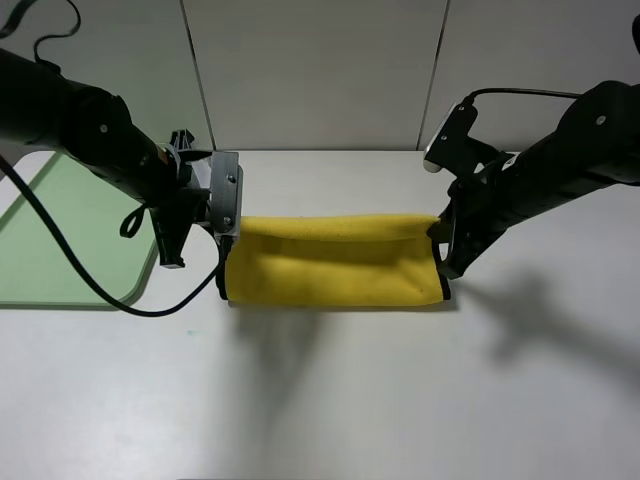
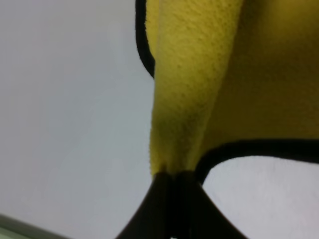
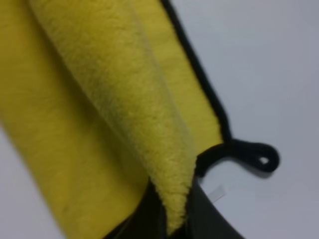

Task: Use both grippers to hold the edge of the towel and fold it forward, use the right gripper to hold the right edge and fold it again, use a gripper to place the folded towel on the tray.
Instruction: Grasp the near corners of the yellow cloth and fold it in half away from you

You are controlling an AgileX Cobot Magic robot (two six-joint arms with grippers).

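A yellow towel (image 1: 335, 262) with black trim lies across the middle of the white table, its lifted edge stretched between both grippers. My left gripper (image 1: 228, 238) is shut on the towel's left corner; the left wrist view shows the fingers (image 2: 172, 204) pinching the yellow cloth (image 2: 199, 89). My right gripper (image 1: 440, 232) is shut on the right corner; the right wrist view shows the cloth (image 3: 99, 99) clamped between the fingers (image 3: 172, 211), with a black hanging loop (image 3: 254, 157) beside them. The pale green tray (image 1: 70, 235) lies at the left of the table.
Black cables (image 1: 100, 290) from the left arm trail over the tray's edge and the table. A grey panelled wall (image 1: 320, 70) stands behind the table.
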